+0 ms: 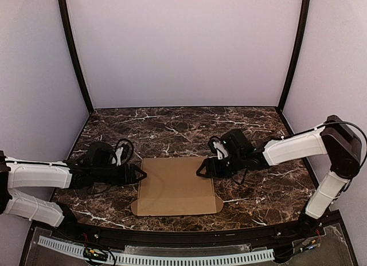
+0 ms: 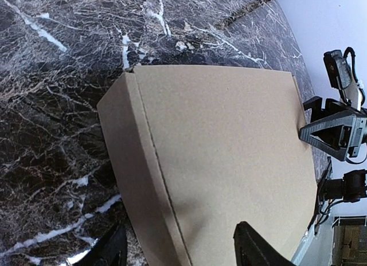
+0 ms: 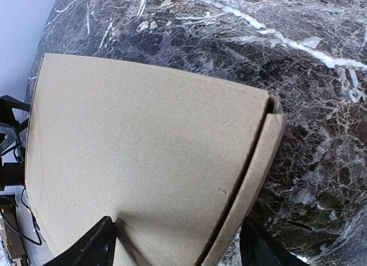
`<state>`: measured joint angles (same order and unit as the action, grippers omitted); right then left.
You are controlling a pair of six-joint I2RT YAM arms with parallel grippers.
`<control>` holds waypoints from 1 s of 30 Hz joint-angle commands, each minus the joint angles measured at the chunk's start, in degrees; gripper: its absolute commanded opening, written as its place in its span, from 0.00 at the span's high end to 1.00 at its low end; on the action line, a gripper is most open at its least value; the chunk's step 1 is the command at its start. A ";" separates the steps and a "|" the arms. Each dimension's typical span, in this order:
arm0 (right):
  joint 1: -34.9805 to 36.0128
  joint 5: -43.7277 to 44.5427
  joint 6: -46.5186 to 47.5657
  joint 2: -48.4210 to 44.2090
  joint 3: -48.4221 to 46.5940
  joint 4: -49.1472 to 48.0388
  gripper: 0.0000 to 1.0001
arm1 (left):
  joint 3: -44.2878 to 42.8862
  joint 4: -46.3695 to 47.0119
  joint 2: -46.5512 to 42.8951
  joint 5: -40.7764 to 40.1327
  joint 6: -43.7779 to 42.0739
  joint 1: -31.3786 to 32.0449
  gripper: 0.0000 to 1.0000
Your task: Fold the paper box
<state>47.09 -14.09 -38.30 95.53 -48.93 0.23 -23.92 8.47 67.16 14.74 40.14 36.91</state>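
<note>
Pale walls (image 1: 183,48) and black corner posts close in a dark marble worktop (image 1: 172,128) veined with white. From the left edge the left gripper (image 1: 142,175) reaches in low. Its fingers (image 2: 252,250) stand wide apart and astride the left side of the paper box (image 1: 175,186), one above the brown top and the other outside over bare marble, gripping nothing. The box lies flat midway between the worktop's left and right edges, close to the near edge, with small rounded tabs poking out at its two near corners. A creased side panel slopes down along its left side. At the right side the right gripper (image 1: 199,172) meets the box, its fingers (image 3: 94,247) likewise spread, one over the top and one beyond the side flap.
</note>
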 commanded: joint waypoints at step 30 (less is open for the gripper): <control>-0.33 -6.10 -8.26 -7.39 11.73 -6.77 0.48 | 4.84 -5.49 -9.57 -1.17 -4.04 0.16 0.34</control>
<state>47.07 -18.65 -45.43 86.76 -37.95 -3.53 -19.22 6.02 59.53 14.11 38.39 36.91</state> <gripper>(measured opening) 0.551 0.655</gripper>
